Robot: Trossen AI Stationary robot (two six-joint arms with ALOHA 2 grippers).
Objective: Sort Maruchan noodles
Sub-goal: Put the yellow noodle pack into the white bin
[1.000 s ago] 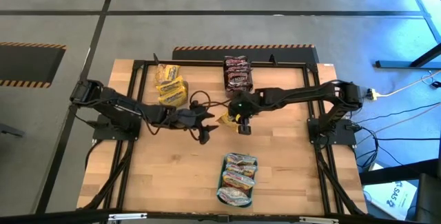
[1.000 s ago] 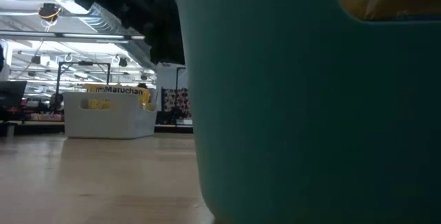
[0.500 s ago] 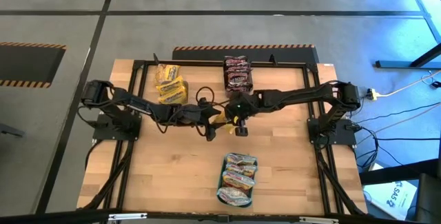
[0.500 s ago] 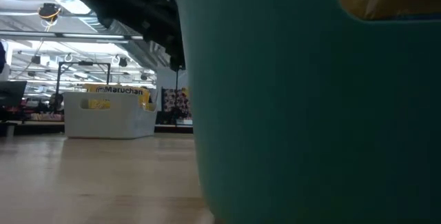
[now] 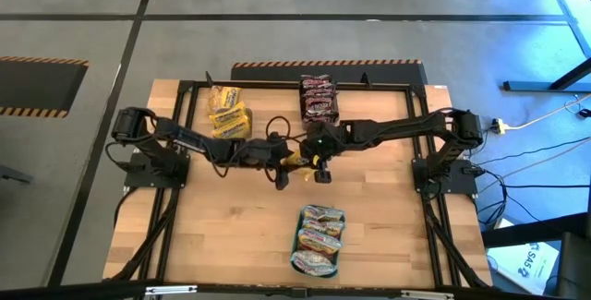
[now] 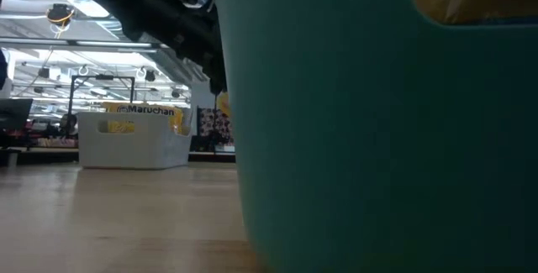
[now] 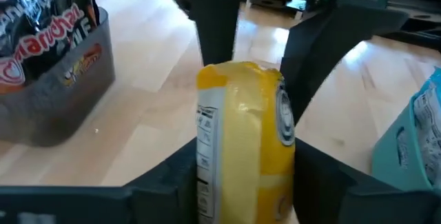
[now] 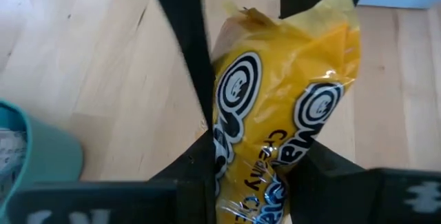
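A: Mid-table handover. The right gripper (image 5: pixel 317 163) is clamped on a yellow packet (image 5: pixel 300 159), jaws pinching its edge in the right wrist view (image 8: pixel 282 148).

B: And the left gripper (image 5: pixel 283 164) sits at nine o'clock of it, fingers (image 7: pixel 172 179) either side of the packet (image 7: pixel 244 148), not visibly squeezing yet.

A: My advice: let the left pads bite the flat faces squarely before the right lets go. That film is slick and crinkly, with a brittle block inside.

B: Then it's off toward ten o'clock, where the other yellow packets (image 5: pixel 227 114) sit. Dark packets (image 5: pixel 318 97) at twelve, pale ones in the teal tray (image 5: pixel 297 235) at six.
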